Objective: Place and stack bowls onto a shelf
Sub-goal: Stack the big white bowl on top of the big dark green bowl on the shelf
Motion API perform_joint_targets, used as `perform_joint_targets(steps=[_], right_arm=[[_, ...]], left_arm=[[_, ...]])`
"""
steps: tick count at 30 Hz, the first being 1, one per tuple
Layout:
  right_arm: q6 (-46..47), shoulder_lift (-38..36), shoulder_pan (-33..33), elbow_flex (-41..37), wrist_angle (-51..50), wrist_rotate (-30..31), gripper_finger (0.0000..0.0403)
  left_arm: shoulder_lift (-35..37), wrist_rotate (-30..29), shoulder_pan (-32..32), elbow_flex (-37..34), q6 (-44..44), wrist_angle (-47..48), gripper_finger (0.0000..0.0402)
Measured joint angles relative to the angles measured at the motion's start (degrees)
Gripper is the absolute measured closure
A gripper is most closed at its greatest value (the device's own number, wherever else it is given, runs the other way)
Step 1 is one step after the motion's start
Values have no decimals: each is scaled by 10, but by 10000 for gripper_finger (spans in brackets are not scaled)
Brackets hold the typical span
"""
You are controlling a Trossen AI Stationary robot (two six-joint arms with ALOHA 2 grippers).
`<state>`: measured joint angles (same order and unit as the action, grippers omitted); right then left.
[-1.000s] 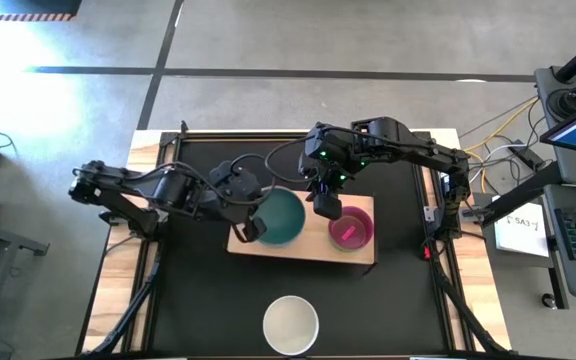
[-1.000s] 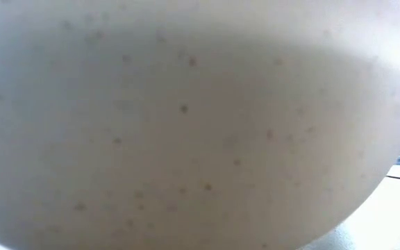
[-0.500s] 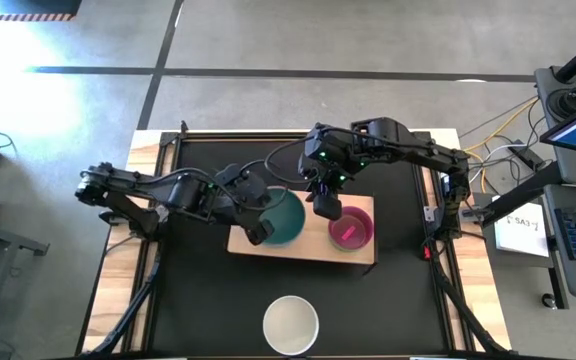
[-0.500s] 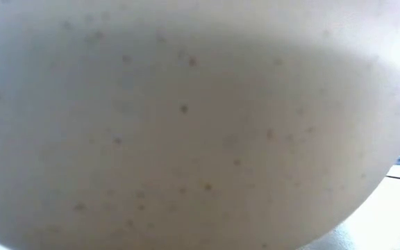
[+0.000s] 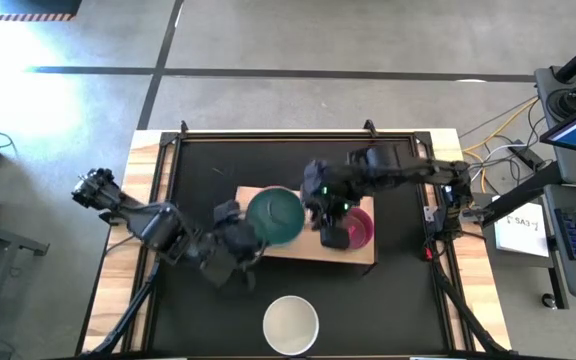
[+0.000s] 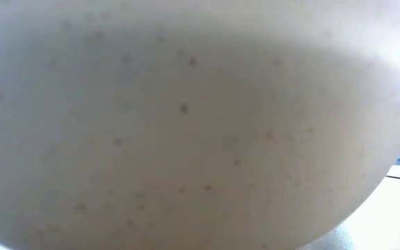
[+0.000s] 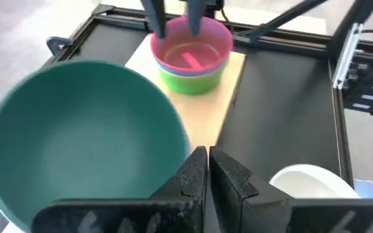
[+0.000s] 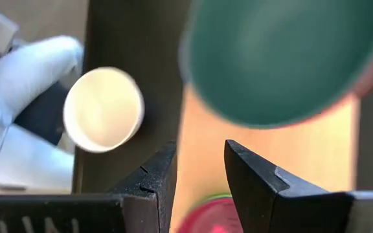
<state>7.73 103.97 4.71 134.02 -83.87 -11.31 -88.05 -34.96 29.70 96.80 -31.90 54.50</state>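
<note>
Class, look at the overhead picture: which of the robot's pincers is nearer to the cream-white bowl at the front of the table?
The left. The left pincer sits just behind and left of the cream-white bowl, off the shelf. The right pincer is farther back, over the pink bowl on the shelf.

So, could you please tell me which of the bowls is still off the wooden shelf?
The cream-white bowl, alone on the black tabletop near the front edge. The teal-green bowl and the magenta-topped stack sit over the shelf.

left gripper [image 5: 236, 262] pulled back off shelf [image 5: 363, 250] | teal-green bowl [image 5: 273, 216] stayed in place (released)
</note>
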Motion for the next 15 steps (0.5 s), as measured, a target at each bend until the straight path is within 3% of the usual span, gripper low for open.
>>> perform_joint_targets(steps=[8, 15], right_arm=[[-13, 12, 124, -54, 19, 0, 284], [-11, 13, 232, -165, 187, 0, 284]], left_arm=[[-1, -79, 88, -9, -22, 1, 402], [-11, -91, 125, -9, -26, 1, 402]])
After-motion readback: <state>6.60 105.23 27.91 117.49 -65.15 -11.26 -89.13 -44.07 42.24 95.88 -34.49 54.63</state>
